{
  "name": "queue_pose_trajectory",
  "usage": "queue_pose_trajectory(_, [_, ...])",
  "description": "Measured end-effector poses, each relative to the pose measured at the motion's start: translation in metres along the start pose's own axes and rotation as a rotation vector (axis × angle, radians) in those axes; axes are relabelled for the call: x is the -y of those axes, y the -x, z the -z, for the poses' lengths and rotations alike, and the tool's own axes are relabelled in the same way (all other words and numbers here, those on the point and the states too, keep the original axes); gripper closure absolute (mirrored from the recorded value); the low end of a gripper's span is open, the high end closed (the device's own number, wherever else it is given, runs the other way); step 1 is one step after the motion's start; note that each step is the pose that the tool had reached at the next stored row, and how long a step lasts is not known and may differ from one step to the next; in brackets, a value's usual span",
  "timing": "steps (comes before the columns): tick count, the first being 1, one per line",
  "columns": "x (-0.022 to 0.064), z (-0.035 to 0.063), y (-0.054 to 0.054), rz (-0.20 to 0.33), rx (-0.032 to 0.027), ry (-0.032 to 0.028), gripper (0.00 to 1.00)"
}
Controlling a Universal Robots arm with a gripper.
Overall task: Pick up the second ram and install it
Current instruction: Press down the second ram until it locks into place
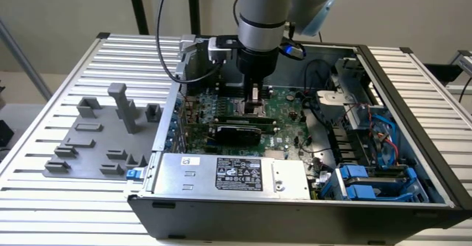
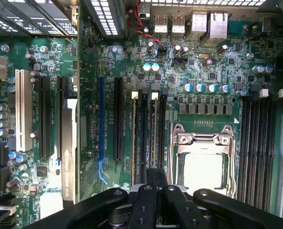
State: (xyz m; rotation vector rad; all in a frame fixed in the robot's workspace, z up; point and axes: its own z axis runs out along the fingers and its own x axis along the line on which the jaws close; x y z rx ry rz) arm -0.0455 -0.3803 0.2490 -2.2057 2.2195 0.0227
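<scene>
Seemingly, the second ram (image 2: 153, 138), a thin strip standing edge-on among the memory slots (image 2: 148, 138) beside the CPU socket (image 2: 203, 152), is being pressed home by the closed gripper (image 2: 153, 183) directly above it, calling for straight, even downward pressure.

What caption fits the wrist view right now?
Shut gripper poised over the RAM slots beside the CPU socket on the motherboard.
</scene>
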Motion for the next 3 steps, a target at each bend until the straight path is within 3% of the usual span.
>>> queue_pose_trajectory(3, [0.0000, 0.0001, 0.0000, 0.000, -0.0002, 0.0001, 0.89])
